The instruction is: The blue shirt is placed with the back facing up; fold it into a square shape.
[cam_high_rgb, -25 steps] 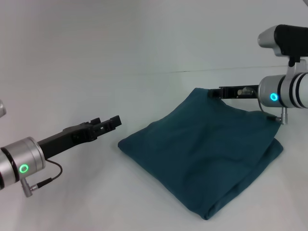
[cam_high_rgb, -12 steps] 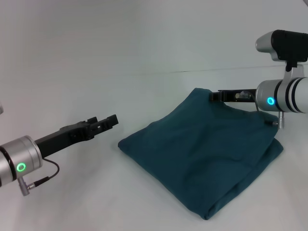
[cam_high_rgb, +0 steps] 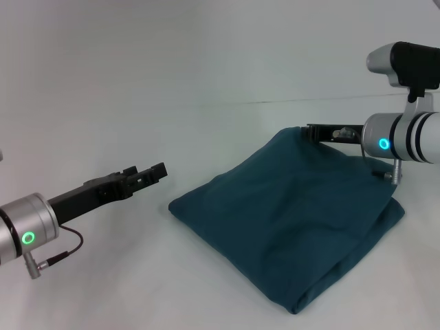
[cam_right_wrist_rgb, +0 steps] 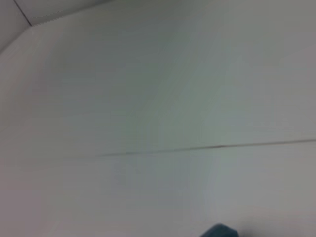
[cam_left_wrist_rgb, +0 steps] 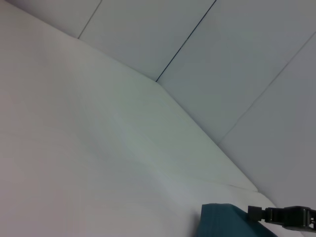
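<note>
The blue shirt lies folded into a rough square on the white table, one corner toward me and plain fabric up. Its far corner also shows in the left wrist view and the right wrist view. My right gripper is closing on that far corner, pointing left; the left wrist view shows it too. My left gripper hangs open and empty over bare table, a short way left of the shirt's left corner.
The white table runs back to a seam where it meets the pale wall. Bare surface lies left of and in front of the shirt.
The right gripper has closed further on the shirt's far corner and shifted a little right. The left arm has eased back toward the left. The shirt has not moved.
</note>
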### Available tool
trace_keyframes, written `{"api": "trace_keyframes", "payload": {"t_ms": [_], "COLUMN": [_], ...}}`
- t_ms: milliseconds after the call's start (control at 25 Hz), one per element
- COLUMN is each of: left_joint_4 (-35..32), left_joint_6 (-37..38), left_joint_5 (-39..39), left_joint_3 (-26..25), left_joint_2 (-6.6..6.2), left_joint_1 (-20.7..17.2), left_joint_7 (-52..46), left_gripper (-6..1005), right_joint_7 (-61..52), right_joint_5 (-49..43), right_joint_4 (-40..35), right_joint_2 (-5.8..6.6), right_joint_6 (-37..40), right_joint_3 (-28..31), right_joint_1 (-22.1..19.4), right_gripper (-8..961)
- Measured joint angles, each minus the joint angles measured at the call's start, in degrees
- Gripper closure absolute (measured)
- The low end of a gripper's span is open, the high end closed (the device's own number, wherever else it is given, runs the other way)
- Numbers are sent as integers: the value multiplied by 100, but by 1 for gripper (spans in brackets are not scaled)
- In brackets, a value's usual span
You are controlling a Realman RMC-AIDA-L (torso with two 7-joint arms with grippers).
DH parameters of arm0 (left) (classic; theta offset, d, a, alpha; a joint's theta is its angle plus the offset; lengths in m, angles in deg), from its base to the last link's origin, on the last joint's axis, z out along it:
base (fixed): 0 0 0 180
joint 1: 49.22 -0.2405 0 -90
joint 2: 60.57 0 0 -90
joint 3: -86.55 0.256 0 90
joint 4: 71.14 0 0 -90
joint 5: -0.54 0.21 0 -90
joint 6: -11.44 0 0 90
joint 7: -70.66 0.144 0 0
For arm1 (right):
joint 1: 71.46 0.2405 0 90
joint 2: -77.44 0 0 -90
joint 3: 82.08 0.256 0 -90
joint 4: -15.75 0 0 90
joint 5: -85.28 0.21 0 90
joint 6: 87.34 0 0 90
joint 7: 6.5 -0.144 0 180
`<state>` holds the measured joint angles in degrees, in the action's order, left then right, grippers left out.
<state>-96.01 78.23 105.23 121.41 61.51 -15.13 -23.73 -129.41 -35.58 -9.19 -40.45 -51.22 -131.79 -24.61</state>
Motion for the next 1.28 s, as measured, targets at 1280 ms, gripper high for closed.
{"api": "trace_keyframes", "payload": {"t_ms": [1280], "left_joint_4": [-18], "left_joint_6": [1], "left_joint_5": [8], "left_joint_3": [-14], "left_joint_2": [0], "left_joint_1": [-29], "left_joint_7": [-53], "left_gripper": [125], "right_joint_7": [768], "right_joint_5": [594], "right_joint_4": [-244], "right_joint_2": [-11], "right_joint_6": [-280], "right_joint_3": [-33], "right_joint_1": [-132], "right_gripper": [898]}}
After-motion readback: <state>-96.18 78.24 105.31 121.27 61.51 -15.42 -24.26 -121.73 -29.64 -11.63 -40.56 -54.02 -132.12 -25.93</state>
